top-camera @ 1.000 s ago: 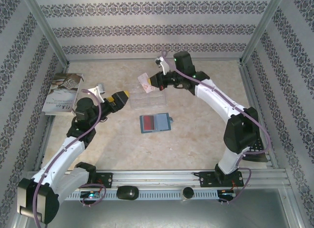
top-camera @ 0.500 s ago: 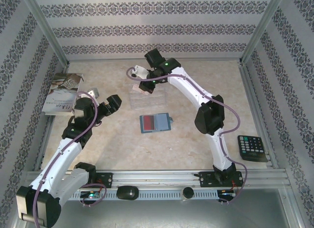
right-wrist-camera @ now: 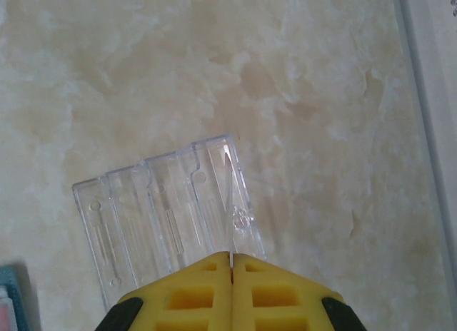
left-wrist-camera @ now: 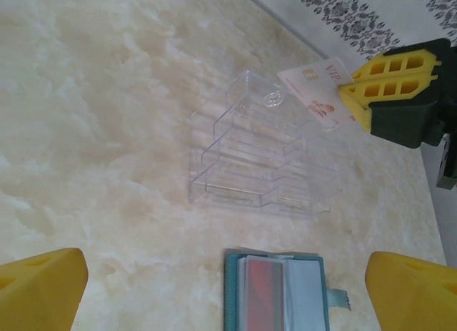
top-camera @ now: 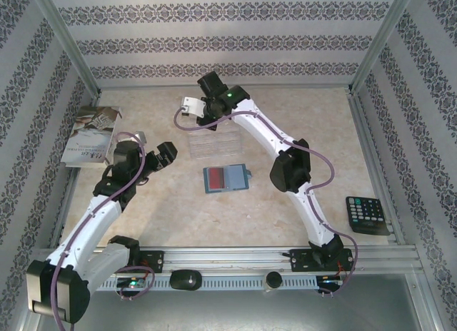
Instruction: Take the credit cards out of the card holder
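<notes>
While the booklet lay at the far left of the tabletop, we saw the left claw spread wide and empty, drawn back a little leftward from where it had been a second earlier. Next came the right claw, pressed together on a pale credit card held edge-down over the clear tray. Its arm had swung across from the right, the elbow now folded nearer the middle. Just in front of the tray, the teal card holder lay open and unmoved, with red and whitish credit cards inside. Farthest right, the calculator, earlier hidden beneath that arm, lay uncovered.
</notes>
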